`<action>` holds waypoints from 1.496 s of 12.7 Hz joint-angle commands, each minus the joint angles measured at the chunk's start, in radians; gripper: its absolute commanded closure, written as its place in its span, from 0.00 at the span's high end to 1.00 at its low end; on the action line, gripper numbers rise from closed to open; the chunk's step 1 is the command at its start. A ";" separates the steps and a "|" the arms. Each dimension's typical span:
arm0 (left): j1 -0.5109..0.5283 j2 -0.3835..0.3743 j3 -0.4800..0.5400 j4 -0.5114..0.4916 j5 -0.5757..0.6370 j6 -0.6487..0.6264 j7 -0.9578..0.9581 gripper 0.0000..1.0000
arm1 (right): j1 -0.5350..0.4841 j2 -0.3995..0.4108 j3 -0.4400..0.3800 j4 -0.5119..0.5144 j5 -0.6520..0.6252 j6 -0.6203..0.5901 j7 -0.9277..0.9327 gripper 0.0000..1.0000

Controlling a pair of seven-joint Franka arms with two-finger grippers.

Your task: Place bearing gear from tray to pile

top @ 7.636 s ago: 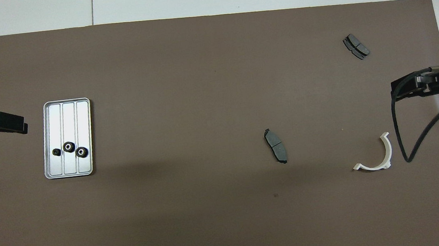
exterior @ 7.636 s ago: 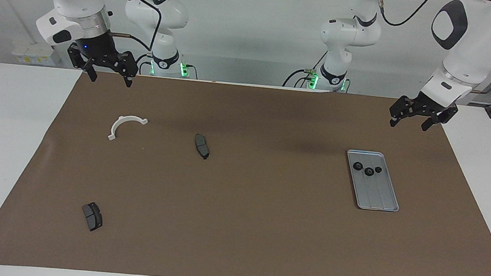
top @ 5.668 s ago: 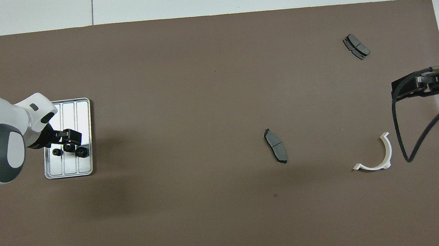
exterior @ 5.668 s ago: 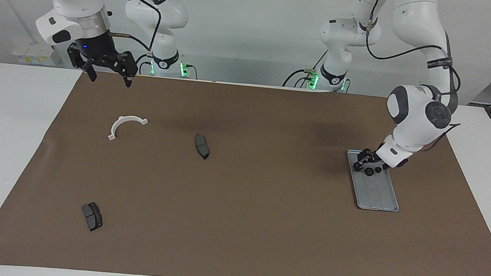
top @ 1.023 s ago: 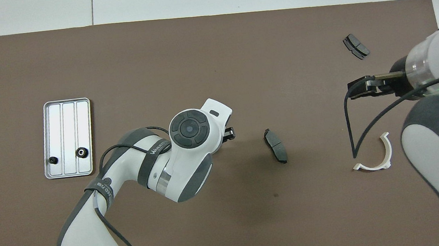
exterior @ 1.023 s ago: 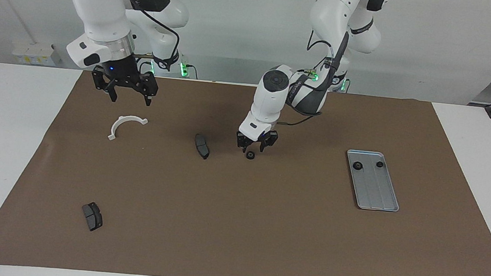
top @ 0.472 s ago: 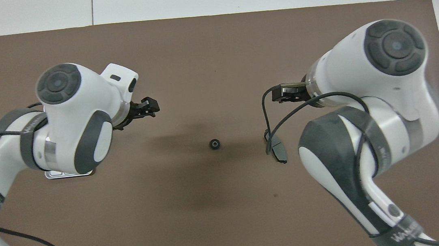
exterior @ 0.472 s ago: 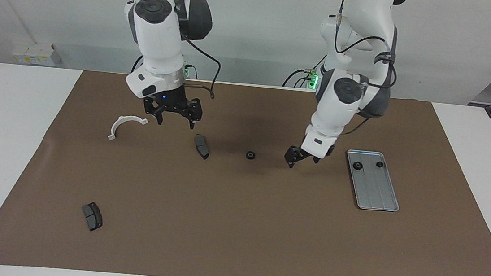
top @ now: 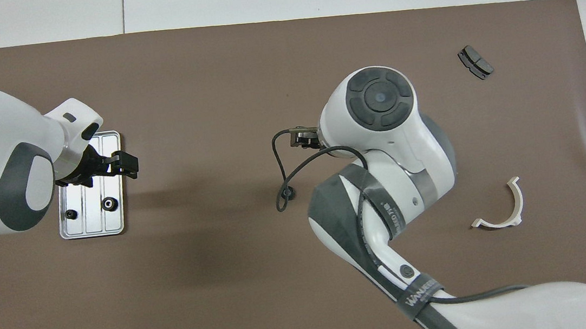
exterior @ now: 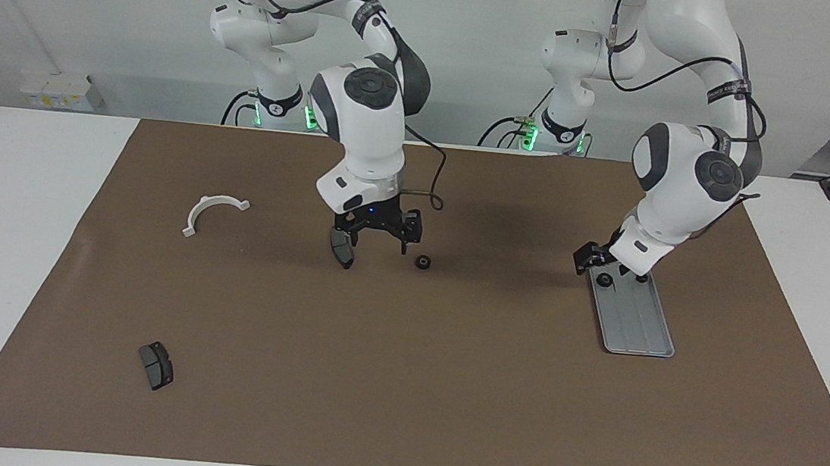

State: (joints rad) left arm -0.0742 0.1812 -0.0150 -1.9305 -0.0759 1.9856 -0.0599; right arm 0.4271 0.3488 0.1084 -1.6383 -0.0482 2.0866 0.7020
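One bearing gear (exterior: 423,263) (top: 287,192) lies on the brown mat beside a dark brake pad (exterior: 343,250). Two more gears (top: 71,214) (top: 108,204) sit in the silver tray (exterior: 638,327) (top: 87,227), at its end nearer the robots. My right gripper (exterior: 376,238) (top: 304,137) hangs open and empty over the mat, between that brake pad and the loose gear. My left gripper (exterior: 589,260) (top: 130,166) is open and empty over the tray, close to its two gears. The pile's white half-ring bracket (exterior: 196,213) (top: 517,201) lies toward the right arm's end.
A second brake pad (exterior: 156,365) (top: 475,62) lies far from the robots at the right arm's end of the mat. The right arm's black cable (top: 279,188) loops down near the loose gear. White table surrounds the mat.
The left gripper let go of a gear on the mat's middle and swung back over the tray. The right gripper moved from near the bracket to beside the dropped gear.
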 commanded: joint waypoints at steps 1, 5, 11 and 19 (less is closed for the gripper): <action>0.048 -0.049 -0.011 -0.119 -0.004 0.082 0.028 1.00 | 0.063 0.077 -0.003 0.044 -0.022 0.023 0.065 1.00; 0.041 -0.046 -0.006 -0.232 -0.004 0.243 -0.260 1.00 | 0.114 0.196 -0.003 0.061 -0.062 0.137 0.126 1.00; 0.031 -0.043 -0.006 -0.237 0.042 0.259 -0.648 0.94 | 0.144 0.188 -0.001 -0.054 -0.059 0.176 0.117 1.00; 0.031 -0.049 -0.008 -0.283 0.099 0.374 -0.930 0.80 | 0.139 0.177 -0.001 -0.078 -0.044 0.152 0.097 0.55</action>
State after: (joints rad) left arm -0.0343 0.1678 -0.0269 -2.1555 0.0006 2.3130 -0.9496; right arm 0.5718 0.5564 0.1059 -1.6812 -0.0926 2.2387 0.8046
